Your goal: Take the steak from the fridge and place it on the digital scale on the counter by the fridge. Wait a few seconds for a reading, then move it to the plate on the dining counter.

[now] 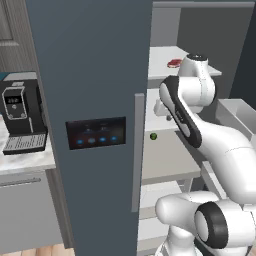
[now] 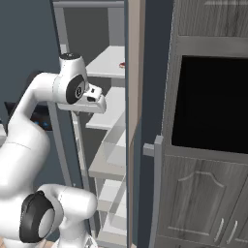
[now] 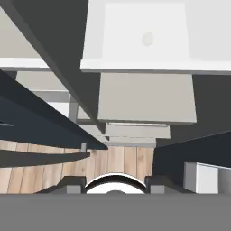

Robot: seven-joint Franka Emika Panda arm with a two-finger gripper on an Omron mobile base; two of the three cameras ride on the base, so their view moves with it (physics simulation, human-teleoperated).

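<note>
1. The gripper [image 2: 99, 107] is inside the open fridge [image 1: 90, 75] above the middle shelf [image 1: 165, 160]; its jaws are wide open and hold nothing.
2. The steak [image 1: 174, 63] lies on the upper shelf [image 1: 162, 57], behind and above the hand, untouched.
3. A small green ball [image 1: 153, 136] sits on the middle shelf.
4. The fridge door stands between the arm and the worktop [image 1: 25, 159] carrying a black coffee machine [image 1: 20, 115].
5. The arm's forearm slants up into the compartment, wrist bent downward.

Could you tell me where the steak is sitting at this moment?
The steak lies on an upper white shelf inside the open fridge, to the right of the door in the left base view, just behind the arm's wrist.
</note>
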